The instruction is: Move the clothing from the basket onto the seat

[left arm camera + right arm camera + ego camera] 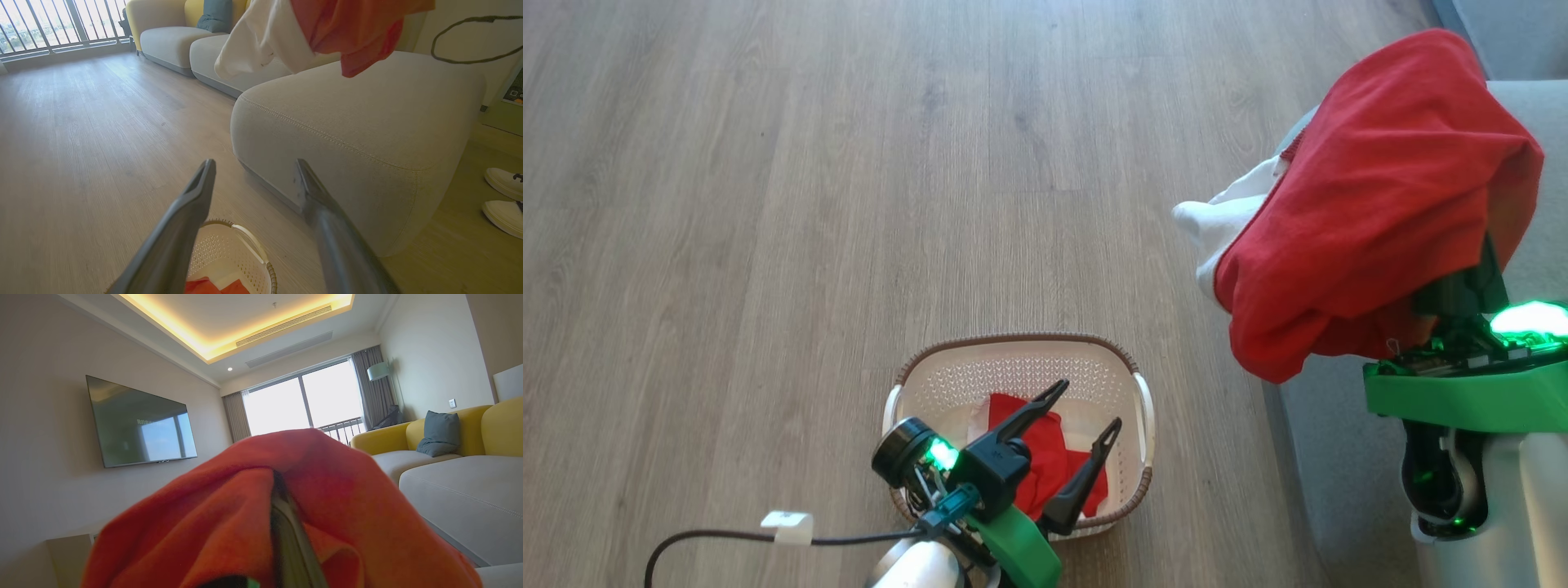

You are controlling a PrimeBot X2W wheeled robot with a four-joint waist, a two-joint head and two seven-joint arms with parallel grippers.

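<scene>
A bright red garment (pixel 1380 196) with a white part hangs in the air, up and to the right of the basket (pixel 1021 359). It is draped over the right hand (pixel 280 498), whose two dark fingers are pressed together on the cloth and mostly buried in it. The garment hangs above the near edge of the grey seat (pixel 367 134), which stands to the right of the basket, near it but apart. A second piece of red clothing (pixel 1045 461) lies crumpled inside the basket. The basket is cream-white with perforated walls and a brown rim, and it sits on the pale wooden floor (pixel 768 204). The left hand (pixel 1089 403) hovers high above the basket, fingers spread wide and holding nothing. A black cable (pixel 711 536) with a white tag runs left of the basket. Two white shoes (pixel 504 196) stand on the floor on the far side of the seat from the basket.
</scene>
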